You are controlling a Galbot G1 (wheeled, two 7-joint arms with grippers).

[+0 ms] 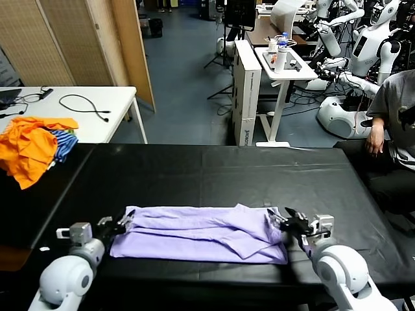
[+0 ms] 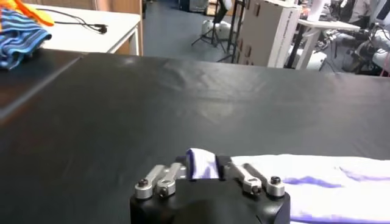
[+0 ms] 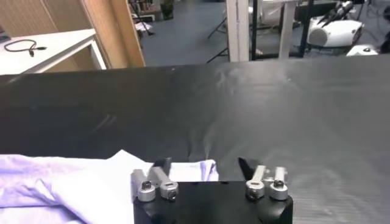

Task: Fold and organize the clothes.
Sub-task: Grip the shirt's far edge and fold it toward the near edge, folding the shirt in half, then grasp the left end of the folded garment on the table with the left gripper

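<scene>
The clothes, a pale lavender T-shirt [image 1: 201,233], lie folded into a long flat band across the near part of the black table [image 1: 214,170]. My left gripper [image 1: 122,222] sits at the band's left end. In the left wrist view its fingers [image 2: 181,168] stand part-way apart, and a raised corner of the T-shirt [image 2: 203,164] sits loosely in the gap of the left gripper [image 2: 204,167]. My right gripper [image 1: 286,219] is at the band's right end. It [image 3: 203,164] is open wide, with the T-shirt's edge [image 3: 192,171] lying flat below the gap.
Bright orange garments [image 1: 29,146] and a blue-striped cloth [image 1: 63,144] are piled at the table's far left corner. Behind them a white table [image 1: 97,123] holds a black cable. A seated person [image 1: 395,110] is at the far right, and the table's front edge runs just before the T-shirt.
</scene>
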